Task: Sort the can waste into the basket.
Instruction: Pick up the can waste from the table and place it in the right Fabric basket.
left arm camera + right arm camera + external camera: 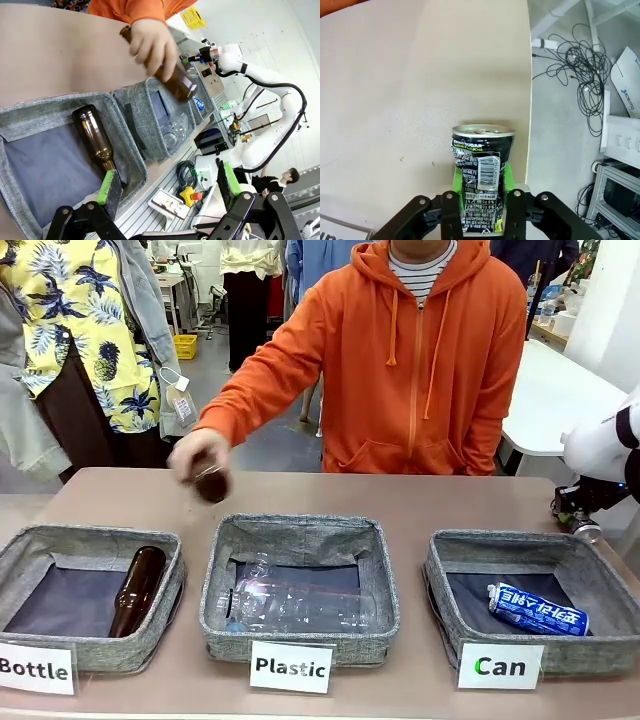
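1. Two cans: a blue can (538,611) lies on its side in the "Can" basket (452,562), long axis slanting toward the basket's front right corner; a black can (481,172) is clamped between the right gripper (479,187) pads, silver top pointing away from the wrist.
2. Three baskets in a row.
3. The black can lies near the table edge (528,110).
4. The left gripper (167,182) fingers stand wide apart, holding nothing.

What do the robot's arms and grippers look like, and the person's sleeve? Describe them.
The arms are white with rounded joints; the right arm has black bands and black cables looping along it. Each gripper, left gripper and right gripper, is black with bolted linkages and bright green pads. The person's sleeve is orange, part of a zipped hoodie over a striped shirt.
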You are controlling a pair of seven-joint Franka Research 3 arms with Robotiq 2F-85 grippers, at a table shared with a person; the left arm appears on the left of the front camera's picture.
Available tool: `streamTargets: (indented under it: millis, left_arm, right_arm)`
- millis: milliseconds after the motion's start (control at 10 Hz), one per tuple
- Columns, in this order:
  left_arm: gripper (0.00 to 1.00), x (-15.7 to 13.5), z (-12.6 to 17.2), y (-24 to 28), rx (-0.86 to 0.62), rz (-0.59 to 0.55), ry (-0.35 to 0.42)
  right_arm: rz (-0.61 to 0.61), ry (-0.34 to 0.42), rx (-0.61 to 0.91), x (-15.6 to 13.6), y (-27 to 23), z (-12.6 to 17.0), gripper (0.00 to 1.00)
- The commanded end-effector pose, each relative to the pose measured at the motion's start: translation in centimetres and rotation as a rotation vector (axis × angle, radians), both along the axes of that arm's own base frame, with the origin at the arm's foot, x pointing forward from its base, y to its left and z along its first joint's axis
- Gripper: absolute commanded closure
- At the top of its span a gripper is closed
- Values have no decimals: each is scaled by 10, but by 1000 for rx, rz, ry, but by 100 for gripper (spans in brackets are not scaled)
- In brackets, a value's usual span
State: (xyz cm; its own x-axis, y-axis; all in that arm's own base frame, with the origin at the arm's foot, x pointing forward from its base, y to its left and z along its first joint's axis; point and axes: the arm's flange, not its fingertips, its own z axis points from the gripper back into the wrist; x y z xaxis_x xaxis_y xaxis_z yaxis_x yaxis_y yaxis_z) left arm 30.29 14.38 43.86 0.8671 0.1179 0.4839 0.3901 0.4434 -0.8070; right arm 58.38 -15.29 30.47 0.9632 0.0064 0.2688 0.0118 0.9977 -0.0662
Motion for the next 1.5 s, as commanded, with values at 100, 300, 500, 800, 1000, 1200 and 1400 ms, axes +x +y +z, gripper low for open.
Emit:
streamTargets:
  millis: [100, 300, 500, 800, 1000, 1200, 1400]
  left_arm:
    - [0, 0, 2, -1, -18, 3, -7]
    - [0, 0, 2, -1, -18, 3, -7]
    - [0, 0, 0, 0, 0, 0, 0]
    - [0, -17, 78, 102, -81, 186, -110]
    - [0, -34, 92, 133, -150, 228, -121]
    - [0, -44, 82, 141, -157, 221, -79]
    - [0, -44, 65, 120, -166, 176, -42]
  right_arm:
    - [24, 10, 22, 4, -6, 0, 100]
    - [28, -2, 27, -1, -5, 9, 100]
    - [22, -80, 67, -23, -4, 48, 100]
    - [65, -152, 92, -72, 12, 114, 100]
    - [114, -194, 151, -108, 25, 148, 100]
    - [271, -259, 258, -158, 40, 189, 100]
    - [517, -204, 332, -197, 59, 203, 100]
